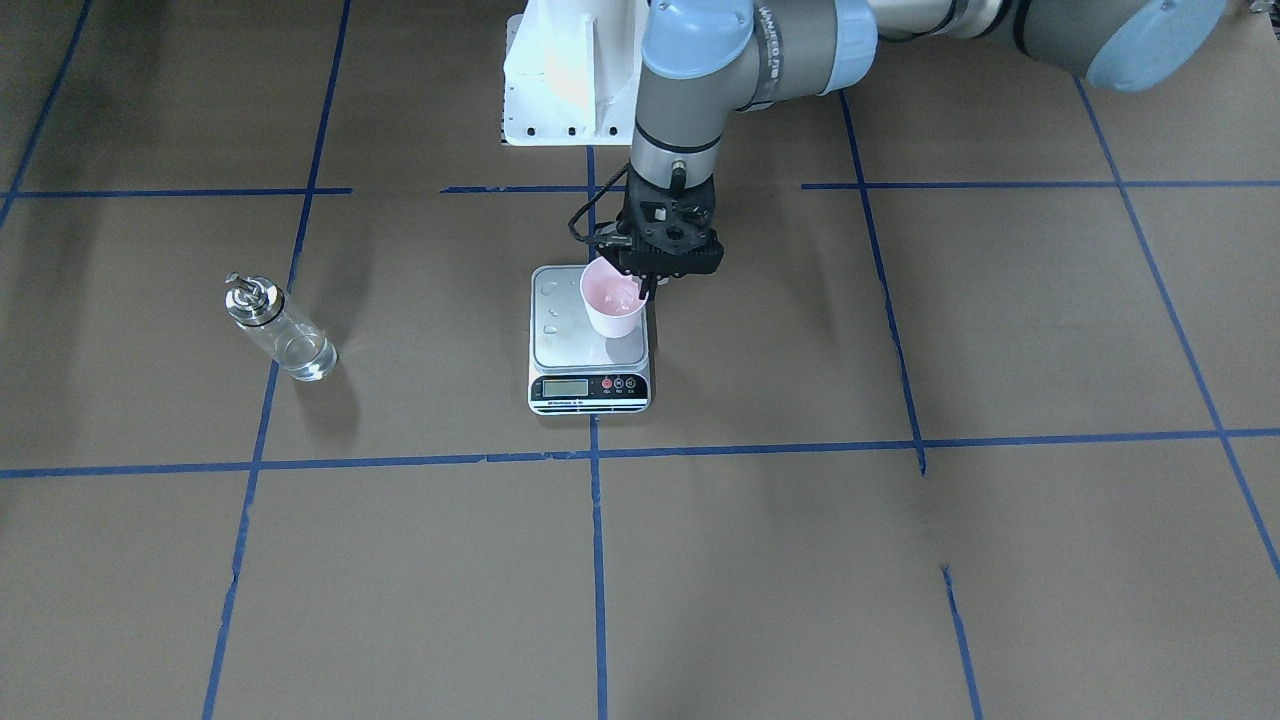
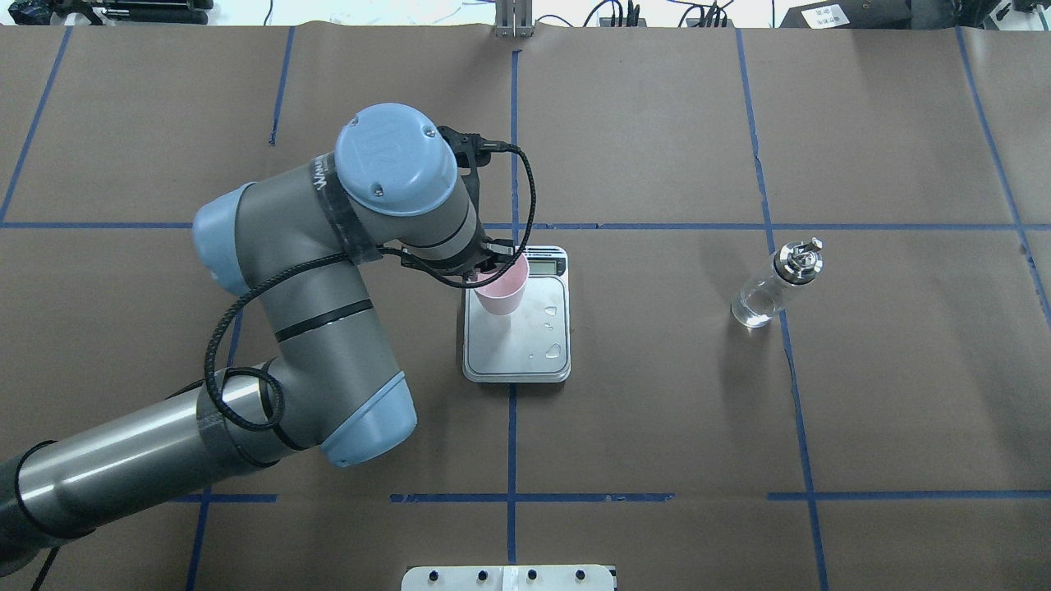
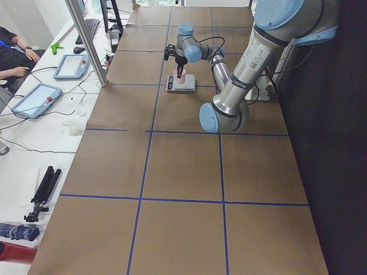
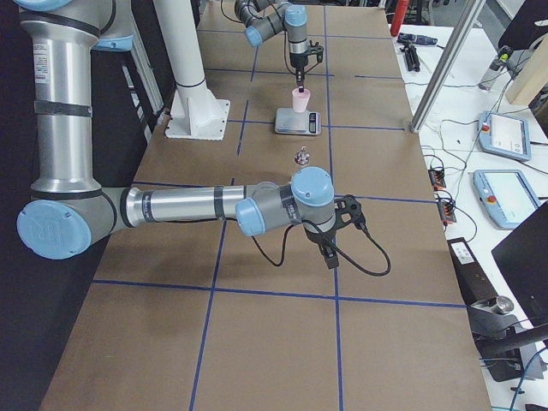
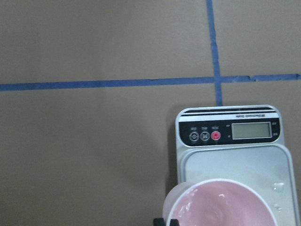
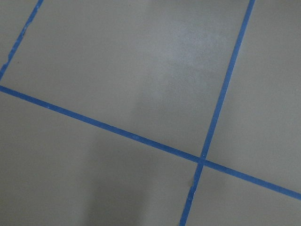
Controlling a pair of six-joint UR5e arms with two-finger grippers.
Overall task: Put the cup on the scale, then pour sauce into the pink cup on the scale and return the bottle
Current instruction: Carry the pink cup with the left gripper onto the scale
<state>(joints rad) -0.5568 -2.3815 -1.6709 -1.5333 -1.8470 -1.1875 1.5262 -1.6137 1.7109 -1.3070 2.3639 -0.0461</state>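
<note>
Nearest the operators' side, bare counter [image 1: 800,560] lay before the scale [image 1: 560,345], its black display strip facing outward and droplets [image 1: 550,328] on the steel platform. Toward that platform's edge on the robot's left was the cup [image 1: 612,305]; whether its base rested there I could not tell. The left gripper [image 1: 646,288] hung just behind, fingers closed on the cup's rim, one inside. The cup looked light, thin-walled, easily tipped. Well apart, on the robot's right, the bottle [image 1: 280,330] stood upright: smooth, fragile glass, probably slippery, best grasped around mid-body below its metal cap. The right gripper [image 4: 330,248] hovered over bare counter; its fingers' state I could not tell.
</note>
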